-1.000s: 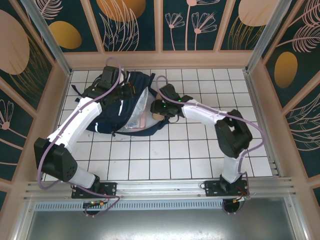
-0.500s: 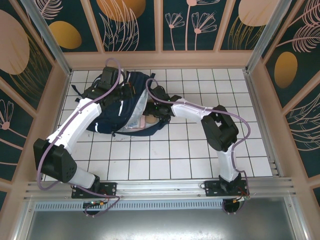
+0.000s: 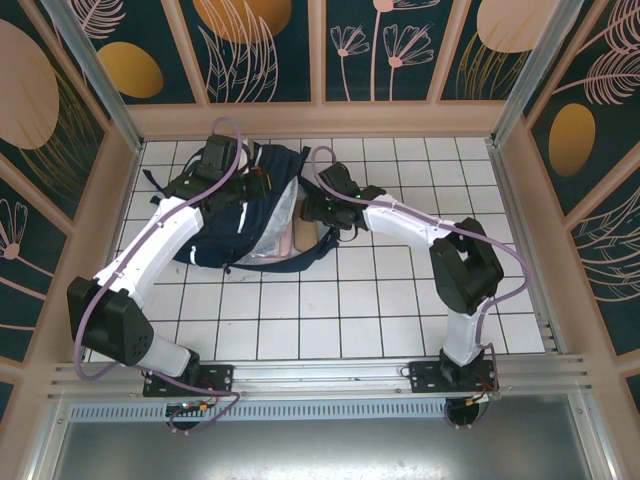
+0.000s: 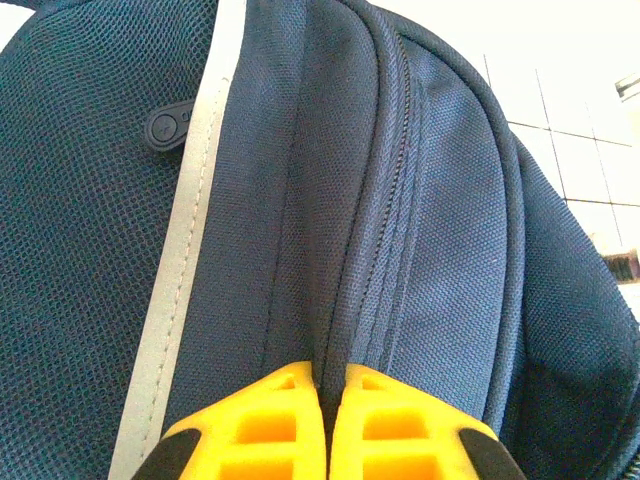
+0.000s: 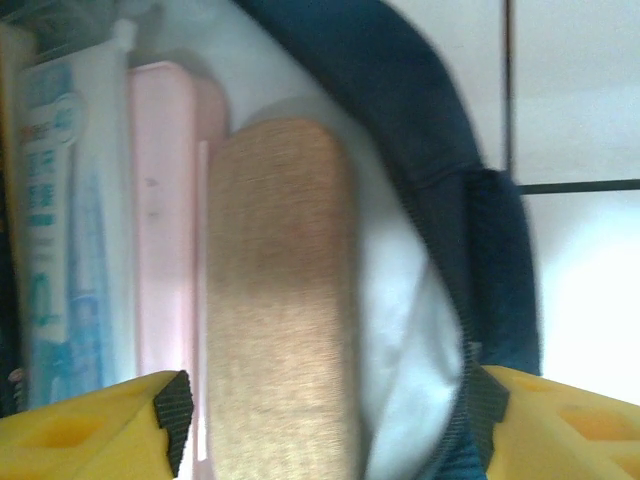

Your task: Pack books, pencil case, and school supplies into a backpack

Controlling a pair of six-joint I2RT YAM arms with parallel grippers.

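At the backpack (image 4: 440, 230), left fingers (image 4: 265, 430) pinching its fabric, right fingers (image 5: 90, 425) open astride tan roll (image 5: 280, 300)

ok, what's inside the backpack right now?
In the open backpack, side by side: a tan oblong piece, the pink pencil case, a clear blue-printed packet. Anything beneath or deeper in, books included, is covered.

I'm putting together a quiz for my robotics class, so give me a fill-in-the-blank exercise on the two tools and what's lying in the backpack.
1. The left tool is ___ on a fold of the backpack.
2. The jaws of the right tool stand ___ above the backpack's contents.
3. The pencil case lies ___ the clear packet and the tan roll.
Missing words: shut; open; between.
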